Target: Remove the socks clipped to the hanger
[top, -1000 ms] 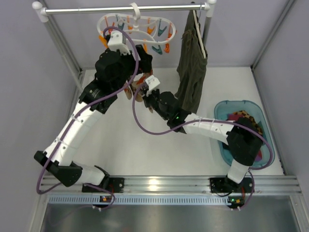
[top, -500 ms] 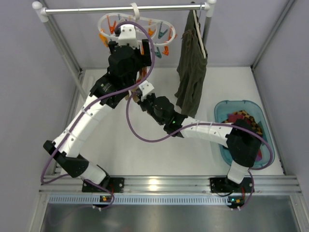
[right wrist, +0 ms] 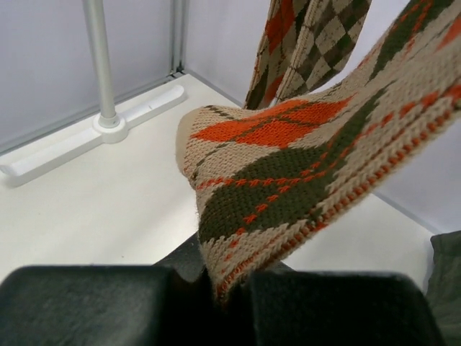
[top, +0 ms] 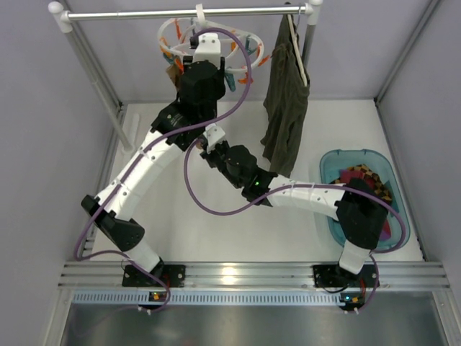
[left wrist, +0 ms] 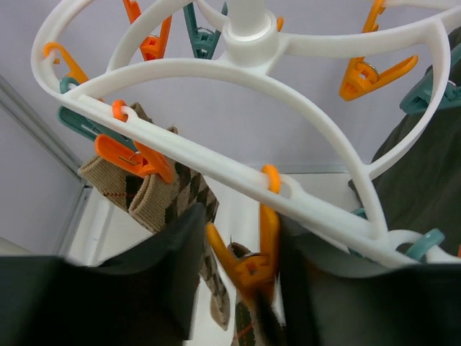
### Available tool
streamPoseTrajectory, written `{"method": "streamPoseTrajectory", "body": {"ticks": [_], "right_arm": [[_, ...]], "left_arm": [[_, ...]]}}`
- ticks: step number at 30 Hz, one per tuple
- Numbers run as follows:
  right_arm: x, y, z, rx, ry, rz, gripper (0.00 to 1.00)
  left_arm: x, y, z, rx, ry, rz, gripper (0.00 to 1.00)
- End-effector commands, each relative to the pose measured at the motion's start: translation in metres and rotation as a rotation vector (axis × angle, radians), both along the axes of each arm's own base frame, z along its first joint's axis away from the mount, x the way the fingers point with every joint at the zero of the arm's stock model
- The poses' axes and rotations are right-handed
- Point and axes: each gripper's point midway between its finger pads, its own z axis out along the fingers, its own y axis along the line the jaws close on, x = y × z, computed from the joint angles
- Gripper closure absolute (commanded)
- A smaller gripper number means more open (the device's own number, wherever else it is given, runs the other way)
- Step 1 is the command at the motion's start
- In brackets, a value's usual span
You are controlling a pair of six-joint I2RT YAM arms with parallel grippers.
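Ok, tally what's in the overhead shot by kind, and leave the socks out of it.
Arms: 2 (left, right)
Peg hanger: 1
Olive garment: 1
Blue tub: 1
Rail: 1
Total: 6

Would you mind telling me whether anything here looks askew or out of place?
Nothing is spilled or damaged. One argyle sock runs slantwise instead of hanging straight, pinched in the right gripper.
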Motion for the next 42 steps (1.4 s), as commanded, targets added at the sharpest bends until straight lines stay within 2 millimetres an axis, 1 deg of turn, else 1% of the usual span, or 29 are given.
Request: {"method": "streamPoseTrajectory", "body": {"ticks": [1,4,6,7,8,9,10,11,12,13,15,16,17,18,19,20,23,24,25,28,29,30,31,33,34,37,38,41,42], "right_arm": [[-0.009,0.004,0.02,0.04,-0.033,0.013,1.0],[-0.012,-0.002,0.022,0.052,-0.037,0.012,1.0],[-0.015,-0.006,0.021,0.052,-0.035,0.016,1.0],[-0.019,-0.01,0.011,0.037,-0.025,0.019,1.0],[-0.025,-0.016,0.021,0.068,-0.042,0.022,1.0],[-0.03,-0.021,0.021,0.077,-0.043,0.027,1.0],[-0.037,-0.028,0.003,0.055,-0.026,0.04,1.0],[-0.048,-0.037,0.024,0.116,-0.057,0.06,1.0],[-0.055,-0.046,0.006,0.096,-0.034,0.072,1.0],[-0.068,-0.058,0.028,0.138,-0.054,0.102,1.0],[-0.091,-0.066,0.024,0.122,-0.008,0.189,1.0],[-0.108,-0.082,0.039,0.147,-0.002,0.222,1.0],[-0.115,-0.091,0.04,0.146,0.022,0.235,1.0],[-0.123,-0.102,0.02,0.078,0.123,0.231,1.0],[-0.127,-0.114,0.019,0.06,0.156,0.218,1.0],[-0.132,-0.135,0.033,0.079,0.162,0.197,1.0],[-0.141,-0.193,0.01,-0.024,0.287,0.071,1.0],[-0.145,-0.206,0.011,-0.022,0.314,0.05,1.0],[-0.154,-0.229,0.0,-0.066,0.356,0.016,1.0],[-0.149,-0.279,-0.001,-0.008,0.415,-0.2,1.0],[-0.147,-0.299,-0.01,-0.032,0.45,-0.294,1.0],[-0.143,-0.317,-0.004,0.026,0.469,-0.401,1.0],[-0.139,-0.332,-0.011,0.014,0.493,-0.486,1.0],[-0.131,-0.345,-0.015,0.012,0.524,-0.575,1.0],[-0.122,-0.347,-0.025,-0.036,0.558,-0.62,1.0],[-0.092,-0.381,-0.047,-0.045,0.647,-0.783,1.0],[-0.083,-0.412,-0.051,-0.006,0.665,-0.906,1.0],[-0.062,-0.433,-0.076,0.057,0.757,-0.939,0.91],[-0.059,-0.438,-0.082,0.065,0.776,-0.962,0.63]], "left_arm": [[-0.002,0.007,0.023,-0.018,-0.051,0.032,0.58],[-0.001,0.008,0.025,-0.016,-0.055,0.038,0.73],[0.0,0.007,0.024,-0.016,-0.054,0.038,0.78],[0.0,0.006,0.025,-0.02,-0.056,0.032,0.8],[0.0,0.006,0.026,-0.02,-0.056,0.032,0.84],[0.0,0.006,0.025,-0.022,-0.056,0.032,0.87],[0.001,0.006,0.024,-0.018,-0.054,0.035,0.94],[0.002,0.006,0.024,-0.019,-0.053,0.037,0.96],[0.002,0.006,0.023,-0.017,-0.053,0.035,0.94],[0.001,0.006,0.022,-0.018,-0.05,0.032,0.92],[-0.001,0.003,0.023,-0.026,-0.052,0.011,0.84],[-0.002,0.003,0.02,-0.023,-0.046,0.006,0.82],[-0.004,0.003,0.023,-0.031,-0.051,-0.007,0.77],[-0.005,0.003,0.023,-0.029,-0.05,-0.014,0.68],[-0.006,0.002,0.022,-0.027,-0.048,-0.023,0.64],[-0.007,0.001,0.023,-0.025,-0.05,-0.034,0.61],[-0.011,-0.003,0.026,-0.017,-0.053,-0.078,0.5],[-0.014,-0.003,0.029,-0.023,-0.059,-0.092,0.45],[-0.015,-0.004,0.028,-0.026,-0.058,-0.098,0.35],[-0.019,-0.007,0.031,-0.042,-0.063,-0.128,0.26],[-0.02,-0.007,0.033,-0.048,-0.066,-0.135,0.22],[-0.021,-0.008,0.033,-0.053,-0.066,-0.141,0.21],[-0.021,-0.009,0.034,-0.059,-0.069,-0.145,0.2],[-0.022,-0.009,0.035,-0.064,-0.07,-0.148,0.17],[-0.023,-0.008,0.036,-0.064,-0.072,-0.147,0.16],[-0.026,-0.005,0.04,-0.069,-0.079,-0.147,0.12],[-0.029,-0.004,0.042,-0.073,-0.084,-0.151,0.11],[-0.035,-0.004,0.044,-0.11,-0.088,-0.171,0.09],[-0.036,-0.003,0.045,-0.113,-0.09,-0.172,0.09]]}}
